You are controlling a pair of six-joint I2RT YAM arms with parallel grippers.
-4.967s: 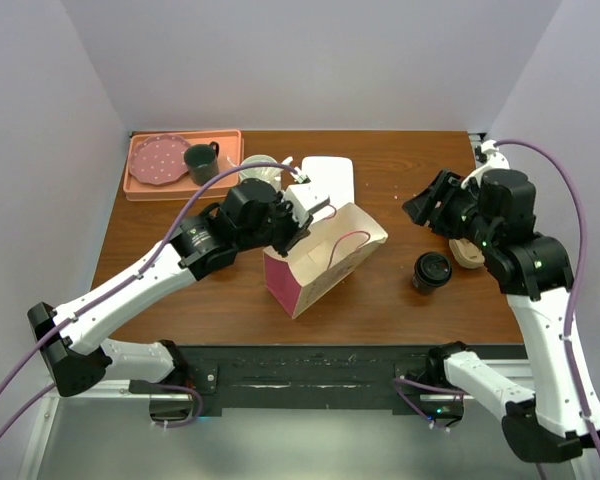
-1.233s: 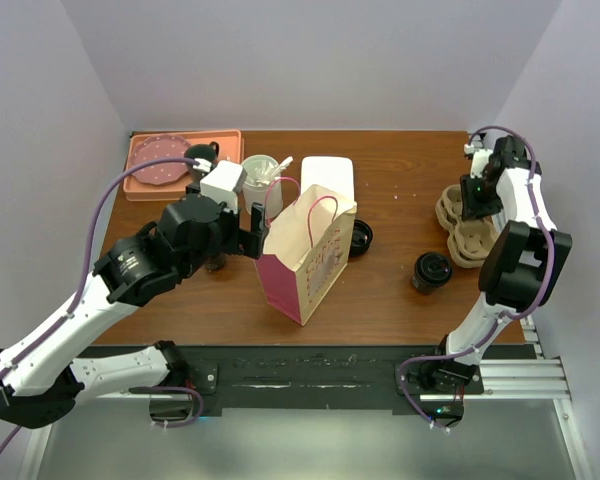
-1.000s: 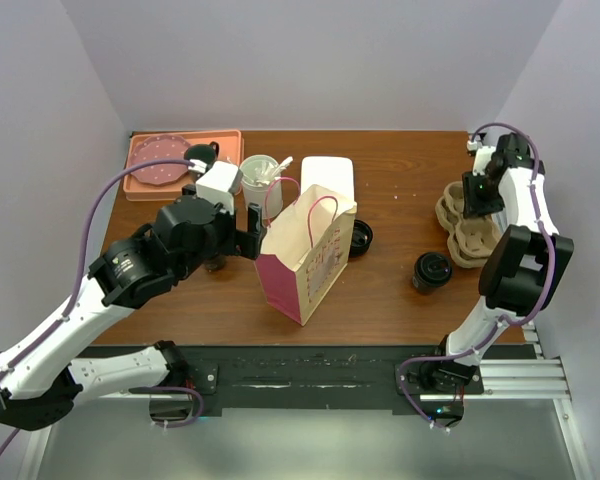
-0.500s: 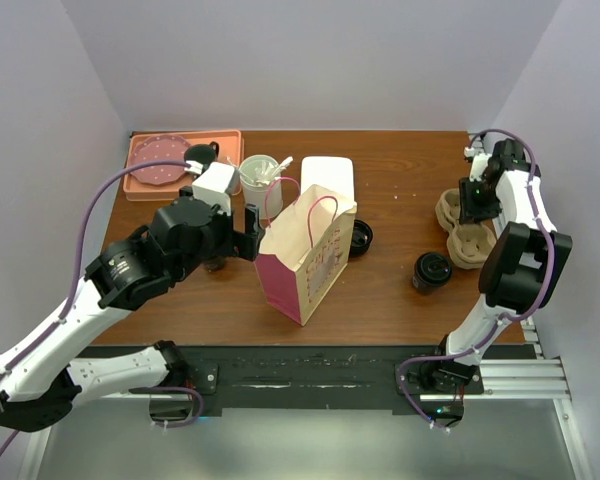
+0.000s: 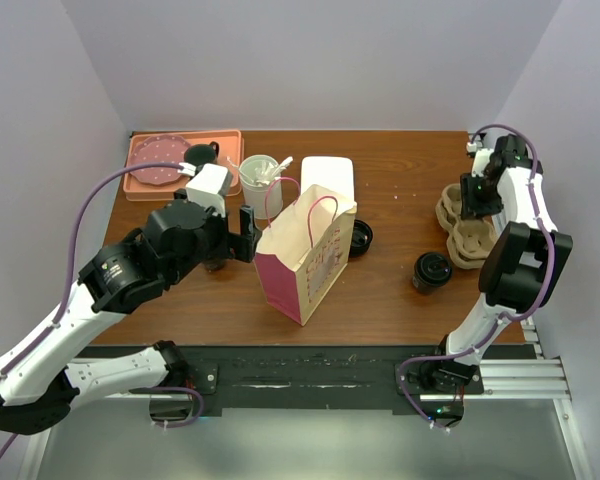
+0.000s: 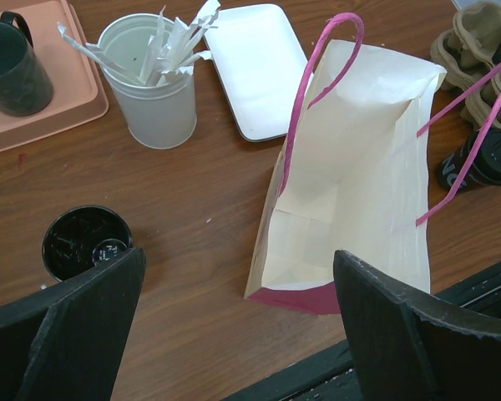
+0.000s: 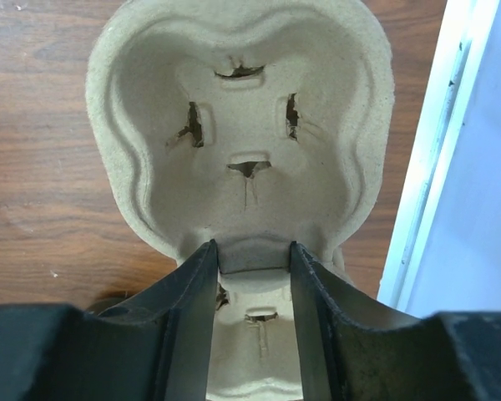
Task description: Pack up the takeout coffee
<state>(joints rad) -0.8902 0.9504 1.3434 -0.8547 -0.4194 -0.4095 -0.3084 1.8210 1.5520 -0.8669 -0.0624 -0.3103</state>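
One carrier (image 7: 242, 125) at the far right is under the part-open right jaws; the left jaws are held spread beside the one bag (image 5: 305, 255); three black cups (image 5: 432, 270) are seen on the worktop (image 5: 400, 180)

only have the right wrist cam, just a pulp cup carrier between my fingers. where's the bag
Observer: The paper bag stands upright in the middle of the table with its mouth open, well to the left of the cup carrier.
Operator: anything in it
Observer: No. The left wrist view looks straight down into it, and it is empty.
Operator: nearest coffee to me
Observer: A black takeout cup stands between the carrier and the bag, close to the carrier's near end.
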